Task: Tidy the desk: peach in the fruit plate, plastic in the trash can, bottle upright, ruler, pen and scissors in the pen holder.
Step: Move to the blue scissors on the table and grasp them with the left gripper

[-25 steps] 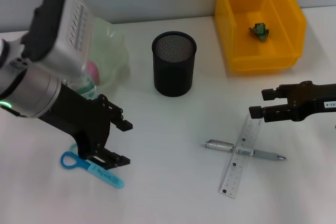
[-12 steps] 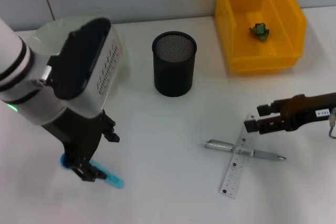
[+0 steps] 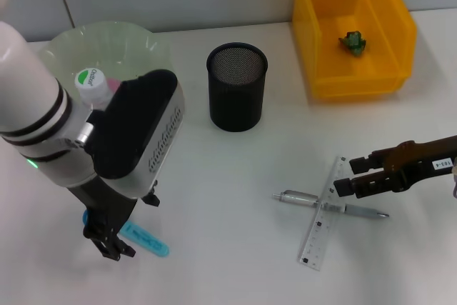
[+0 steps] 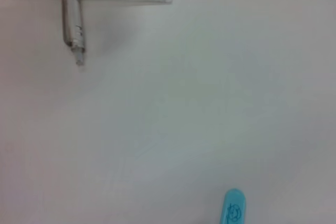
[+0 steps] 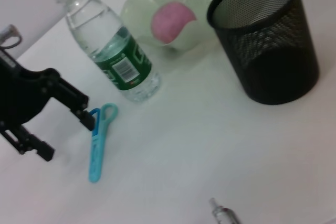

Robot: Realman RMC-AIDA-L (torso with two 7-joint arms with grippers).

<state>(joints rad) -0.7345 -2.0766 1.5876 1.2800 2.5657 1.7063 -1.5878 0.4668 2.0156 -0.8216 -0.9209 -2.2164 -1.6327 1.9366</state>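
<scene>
Altogether the white desk (image 3: 235, 169) holds one of each item. One black mesh pen holder (image 3: 237, 86) stands at centre. At its 1 o'clock sits one yellow trash can (image 3: 314, 26), with one crumpled green plastic scrap (image 3: 353, 41) inside. At its 9 o'clock is one pale green, wavy-rimmed fruit plate (image 3: 64, 44) holding one smooth pink peach (image 5: 172, 21). One clear bottle (image 5: 110, 51), white-capped and green-labelled, stands upright just beside the plate. At 5 o'clock one clear ruler (image 3: 325, 216) lies crossed over one silver pen (image 3: 328, 206). At 7 o'clock lie one pair of blue scissors (image 5: 98, 140), light blue cover on the blade. The left gripper (image 3: 108, 242) hangs over their handles, fingers apart. The right gripper (image 3: 343, 176) hovers above the ruler's far end, fingers apart.
</scene>
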